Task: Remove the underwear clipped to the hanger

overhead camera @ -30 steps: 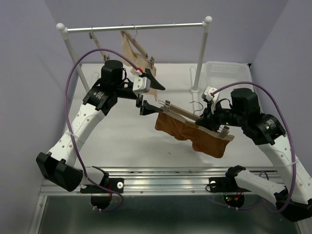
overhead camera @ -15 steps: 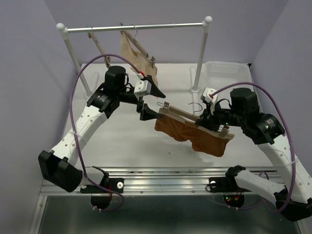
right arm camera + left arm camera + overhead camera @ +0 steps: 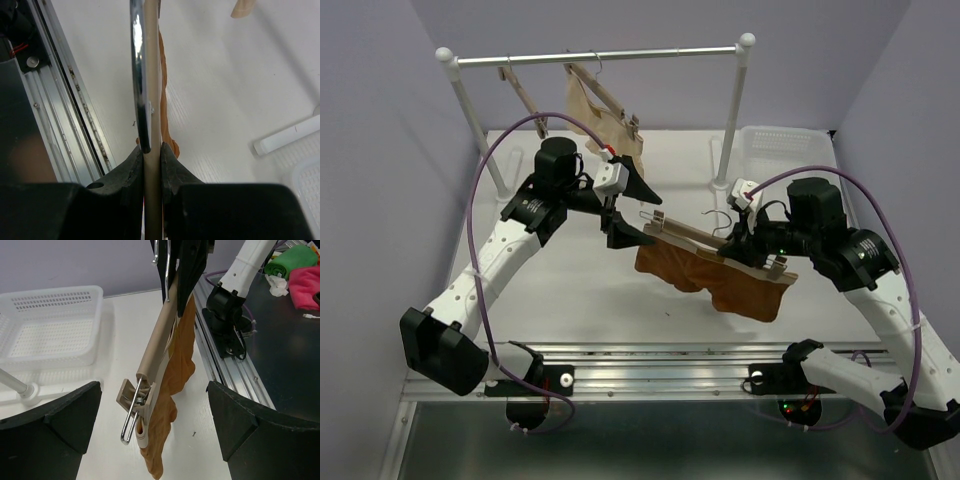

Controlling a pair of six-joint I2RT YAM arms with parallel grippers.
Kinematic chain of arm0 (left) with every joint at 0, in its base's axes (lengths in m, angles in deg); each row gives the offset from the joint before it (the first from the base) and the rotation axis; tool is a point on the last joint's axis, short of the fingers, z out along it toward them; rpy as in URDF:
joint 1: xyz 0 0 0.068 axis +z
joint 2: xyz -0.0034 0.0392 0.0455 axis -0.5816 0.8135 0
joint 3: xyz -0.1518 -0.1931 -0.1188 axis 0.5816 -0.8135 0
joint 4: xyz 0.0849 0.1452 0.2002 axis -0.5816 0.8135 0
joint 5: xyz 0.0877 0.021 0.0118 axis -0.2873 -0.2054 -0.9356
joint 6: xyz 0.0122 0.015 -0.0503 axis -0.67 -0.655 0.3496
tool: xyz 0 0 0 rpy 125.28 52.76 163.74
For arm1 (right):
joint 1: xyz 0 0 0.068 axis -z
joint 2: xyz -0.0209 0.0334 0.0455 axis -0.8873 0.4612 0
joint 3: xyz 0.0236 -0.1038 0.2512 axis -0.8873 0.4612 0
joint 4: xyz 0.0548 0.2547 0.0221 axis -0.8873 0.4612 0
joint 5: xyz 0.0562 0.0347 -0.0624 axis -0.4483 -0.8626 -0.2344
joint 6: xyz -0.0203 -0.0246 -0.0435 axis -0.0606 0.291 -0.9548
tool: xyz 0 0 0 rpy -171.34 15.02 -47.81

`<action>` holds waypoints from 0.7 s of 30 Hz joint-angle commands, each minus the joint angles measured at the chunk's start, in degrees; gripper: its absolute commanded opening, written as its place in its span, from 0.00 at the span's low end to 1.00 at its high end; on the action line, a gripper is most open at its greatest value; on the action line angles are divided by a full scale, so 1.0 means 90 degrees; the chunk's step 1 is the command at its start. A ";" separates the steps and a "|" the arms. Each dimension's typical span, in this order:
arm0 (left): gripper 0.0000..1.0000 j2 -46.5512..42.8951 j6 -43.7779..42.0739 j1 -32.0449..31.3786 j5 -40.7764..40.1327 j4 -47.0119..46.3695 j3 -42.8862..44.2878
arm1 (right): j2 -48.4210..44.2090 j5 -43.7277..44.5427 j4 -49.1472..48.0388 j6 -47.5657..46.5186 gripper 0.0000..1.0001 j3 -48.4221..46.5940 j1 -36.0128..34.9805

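The hanger [image 3: 715, 243] is a light wooden bar held level above the table, with the rust orange-brown underwear [image 3: 705, 275] hanging clipped under it. My right gripper [image 3: 745, 247] is shut on the bar near its middle; in the right wrist view the bar [image 3: 152, 75] runs between the closed fingers [image 3: 172, 165]. My left gripper [image 3: 634, 212] is open at the bar's left end. In the left wrist view the end clip [image 3: 132, 400] and the underwear [image 3: 175, 370] lie between the spread fingers [image 3: 250, 430], touching neither.
A clothes rail [image 3: 600, 55] at the back carries a beige garment [image 3: 595, 105] on a second hanger and a third bare hanger [image 3: 520, 90]. A white basket [image 3: 785, 150] stands at the back right. A metal rail [image 3: 650, 360] runs along the near edge.
My left gripper has moved down a little at the hanger's left end; the clip sits between its open fingers. The right gripper still holds the bar.
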 commanded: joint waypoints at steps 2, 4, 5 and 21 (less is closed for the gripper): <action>0.98 -0.0143 0.0261 0.0037 0.0267 -0.0439 -0.0122 | -0.0027 -0.0217 -0.0511 -0.0118 0.01 -0.0186 0.0006; 0.98 -0.0123 0.0251 0.0027 0.0267 -0.0448 -0.0122 | -0.0066 -0.0218 -0.0511 -0.0118 0.01 -0.0196 0.0006; 0.97 -0.0114 0.0251 0.0027 0.0258 -0.0458 -0.0122 | -0.0086 -0.0208 -0.0540 -0.0089 0.01 -0.0196 0.0006; 0.81 0.0013 0.0368 0.0027 0.0365 -0.0527 -0.0102 | -0.0174 -0.0159 -0.0482 -0.0059 0.01 -0.0264 0.0006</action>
